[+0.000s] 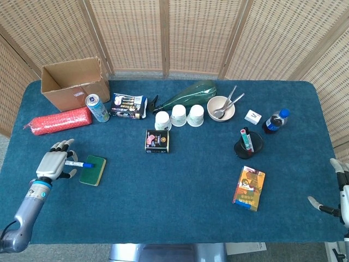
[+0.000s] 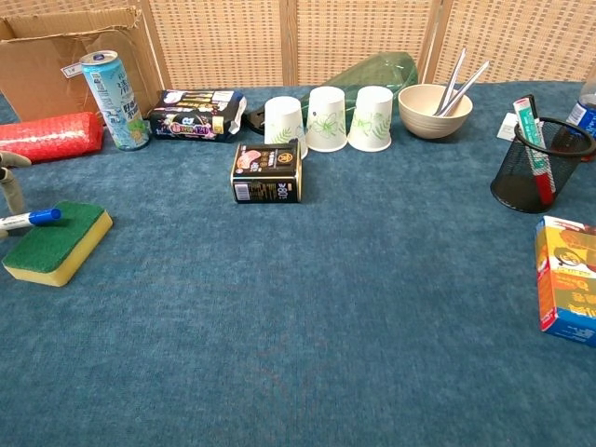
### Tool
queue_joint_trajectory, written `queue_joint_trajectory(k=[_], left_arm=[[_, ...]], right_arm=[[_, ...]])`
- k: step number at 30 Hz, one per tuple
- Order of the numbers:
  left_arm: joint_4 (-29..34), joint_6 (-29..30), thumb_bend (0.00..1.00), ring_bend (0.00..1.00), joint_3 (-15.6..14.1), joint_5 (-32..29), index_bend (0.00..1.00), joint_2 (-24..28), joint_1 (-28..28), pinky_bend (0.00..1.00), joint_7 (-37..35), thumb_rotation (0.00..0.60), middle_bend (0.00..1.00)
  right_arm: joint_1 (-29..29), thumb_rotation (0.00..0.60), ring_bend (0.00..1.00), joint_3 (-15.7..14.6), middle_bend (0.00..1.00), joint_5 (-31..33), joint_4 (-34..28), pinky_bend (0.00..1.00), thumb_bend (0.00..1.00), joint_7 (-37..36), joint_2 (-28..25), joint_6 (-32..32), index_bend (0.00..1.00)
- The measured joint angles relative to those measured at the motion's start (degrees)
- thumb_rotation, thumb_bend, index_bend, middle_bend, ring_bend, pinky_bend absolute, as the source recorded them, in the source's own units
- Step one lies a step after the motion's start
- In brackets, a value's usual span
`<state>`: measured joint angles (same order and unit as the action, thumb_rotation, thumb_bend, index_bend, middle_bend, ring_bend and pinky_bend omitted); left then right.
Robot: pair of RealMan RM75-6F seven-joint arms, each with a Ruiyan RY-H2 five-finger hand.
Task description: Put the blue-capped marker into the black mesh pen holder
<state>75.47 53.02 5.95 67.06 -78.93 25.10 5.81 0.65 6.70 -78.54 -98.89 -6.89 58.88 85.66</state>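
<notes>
- Woven rattan screen panels stand behind a table covered in dark blue cloth.
- At the table's left edge, the blue-capped white marker lies flat, its capped end resting on a green-and-yellow sponge and its white barrel reaching out to the left.
- The robot's left hand sits over the marker's white end with fingers spread; in the chest view only two fingertips show at the frame edge above the marker. Whether it has closed on the marker cannot be told.
- Well across the table to the right stands the black mesh pen holder, upright, with a red-and-green pen inside; the chest view shows it just beyond a colourful carton lying flat.
- The right hand shows only partly at the far right edge, fingers apart, holding nothing.
- Along the back row: an open cardboard box, a red bubble-wrap roll, a pale blue drink can, a dark snack packet, three upturned white paper cups, a green glass bottle on its side, a beige bowl holding metal utensils, and a blue-capped dark soda bottle.
- A small black box stands alone near the table's middle.
</notes>
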Motion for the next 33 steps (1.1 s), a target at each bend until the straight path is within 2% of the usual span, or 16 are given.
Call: queue_joint_trajectory(k=[19,33], left_arm=[[-2.5,-1.3,0.37,0.00,0.4,-2.5,0.46,-2.3,1.7,0.07,1.9,0.600,0.00],[-3.9,-0.9,0.39,0.00,0.4,-3.0,0.57,-3.6,2.0,0.08,2.2,0.600,0.00]], right_arm=[[-0.4,0.600,0.00,0.2,0.00,0.7,0.2,0.20,0.00,0.2,0.1,-0.8,0.00],[-0.4,0.600,0.00,0.2,0.00,1.0,0.3,0.20,0.00,-0.2,0.0,-0.9,0.00]])
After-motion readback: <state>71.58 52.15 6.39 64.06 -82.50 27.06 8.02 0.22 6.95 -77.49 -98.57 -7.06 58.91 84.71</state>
